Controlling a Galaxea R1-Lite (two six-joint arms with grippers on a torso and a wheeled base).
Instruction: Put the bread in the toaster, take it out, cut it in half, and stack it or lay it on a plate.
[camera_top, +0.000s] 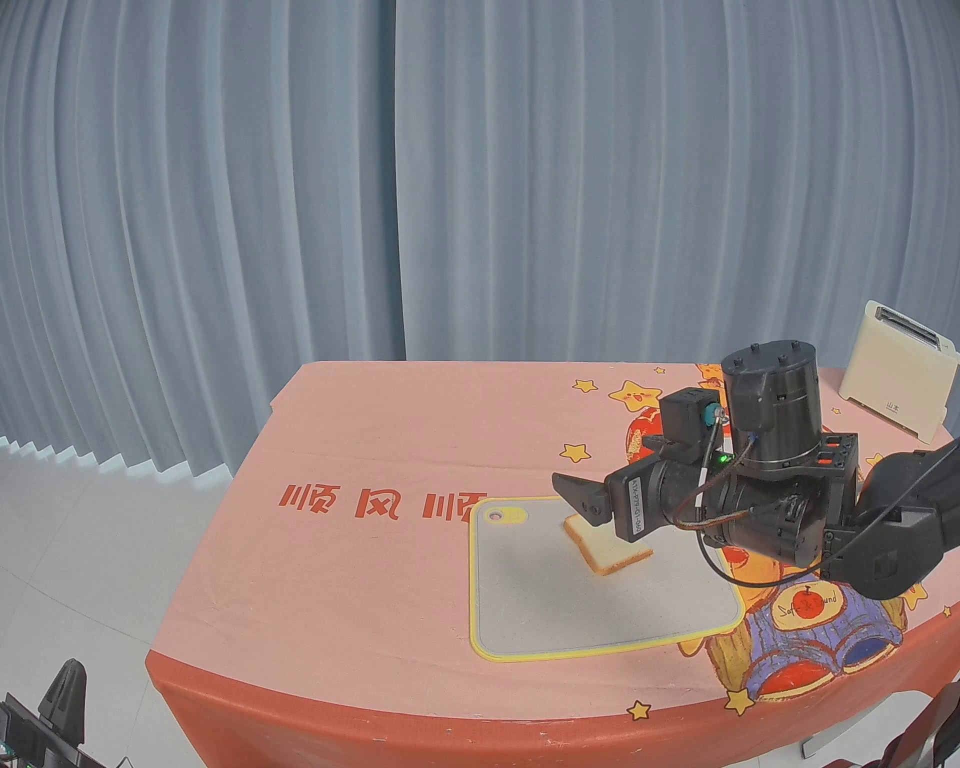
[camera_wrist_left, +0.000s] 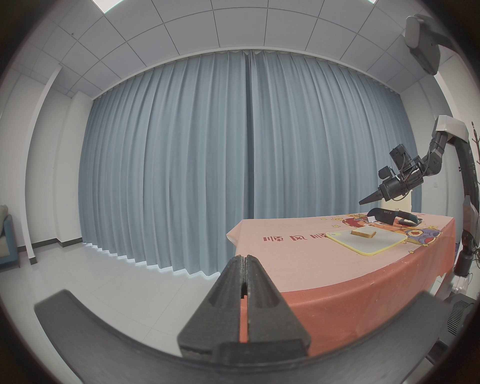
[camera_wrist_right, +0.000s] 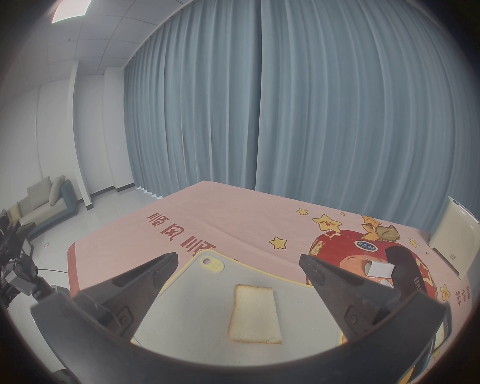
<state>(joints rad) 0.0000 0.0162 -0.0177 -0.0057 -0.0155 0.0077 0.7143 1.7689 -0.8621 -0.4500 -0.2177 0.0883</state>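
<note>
- Bread (camera_wrist_right: 255, 314): one pale slice lay flat on the cutting board (camera_top: 560, 600), uncut, below the right gripper (camera_wrist_right: 237, 262) and in line with the gap between its fingers.
- Right gripper: jaws spread wide, nothing held. Both fingers (camera_wrist_right: 145, 280) were clear of the slice. From the left wrist view the gripper hung in the air above the board, not touching bread or board.
- Cutting board: grey with a yellow rim, lying flat on the table (camera_top: 380, 440) directly under the right gripper. The slice sat toward the board's far side.
- Toaster (camera_top: 897, 370): cream-coloured, upright at the table's far right corner, well behind and to the right of the right gripper, well apart from the bread.
- Dark object (camera_wrist_right: 410, 272): lay on the table between the board and the toaster, to the gripper's right. Could not tell what it was.
- Left gripper (camera_wrist_left: 243, 265): fingers pressed together with nothing between them, held low off the table's left front, well apart from board and bread.
- Curtain (camera_top: 400, 200): grey-blue, hanging behind the table.
</note>
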